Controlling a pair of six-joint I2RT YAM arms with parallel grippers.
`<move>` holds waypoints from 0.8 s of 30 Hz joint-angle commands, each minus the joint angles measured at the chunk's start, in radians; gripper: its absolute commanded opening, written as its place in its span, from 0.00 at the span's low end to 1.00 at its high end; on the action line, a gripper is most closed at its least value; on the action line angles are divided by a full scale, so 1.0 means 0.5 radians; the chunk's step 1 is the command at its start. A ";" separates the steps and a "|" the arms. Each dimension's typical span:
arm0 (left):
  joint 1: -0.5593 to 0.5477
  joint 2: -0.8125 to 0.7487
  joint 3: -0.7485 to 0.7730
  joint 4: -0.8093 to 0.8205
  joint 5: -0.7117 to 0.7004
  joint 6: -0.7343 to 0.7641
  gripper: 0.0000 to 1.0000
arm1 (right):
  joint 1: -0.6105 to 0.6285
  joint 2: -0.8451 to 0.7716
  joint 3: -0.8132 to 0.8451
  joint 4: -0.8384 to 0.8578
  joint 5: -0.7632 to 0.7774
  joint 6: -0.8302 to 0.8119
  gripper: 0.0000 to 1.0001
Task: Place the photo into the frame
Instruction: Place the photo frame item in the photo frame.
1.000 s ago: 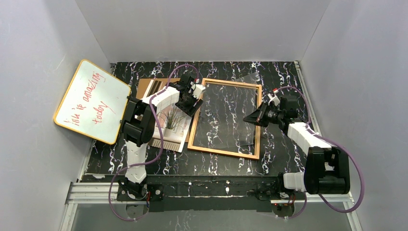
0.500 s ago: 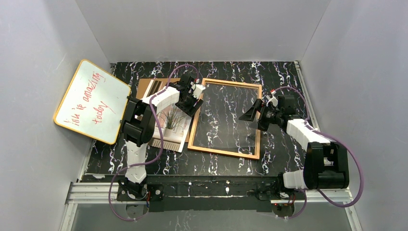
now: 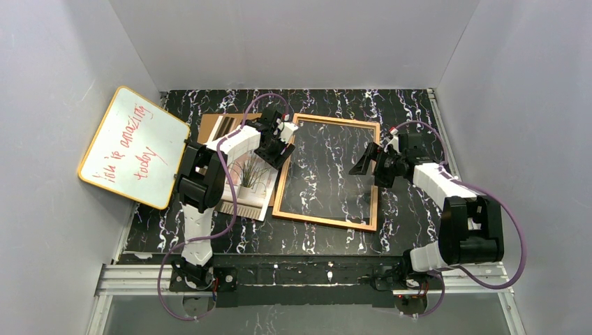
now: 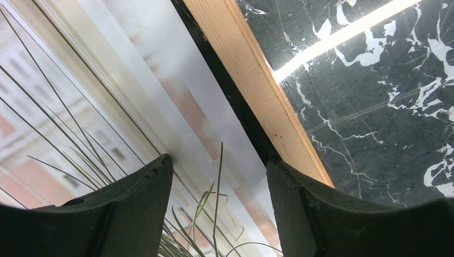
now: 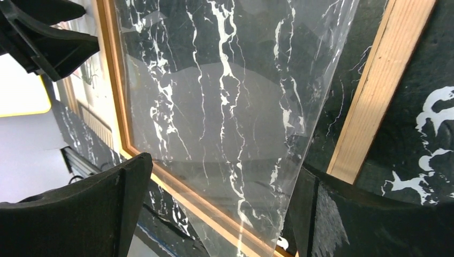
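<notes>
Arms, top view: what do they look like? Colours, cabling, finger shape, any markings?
Both match. The left arm and right arm alternate white link shells with blocky black joint housings. A purple cable loops loosely along each. The left gripper and right gripper have matte black, wedge-shaped fingers. No readable markings.

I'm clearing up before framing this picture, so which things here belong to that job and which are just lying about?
For the job: photo, frame, clear sheet, backing board.
Lying about: whiteboard with red writing.
</notes>
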 commanded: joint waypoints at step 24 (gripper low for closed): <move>-0.029 0.044 -0.047 -0.055 0.099 -0.005 0.63 | 0.156 0.161 0.362 -0.361 0.647 -0.186 0.99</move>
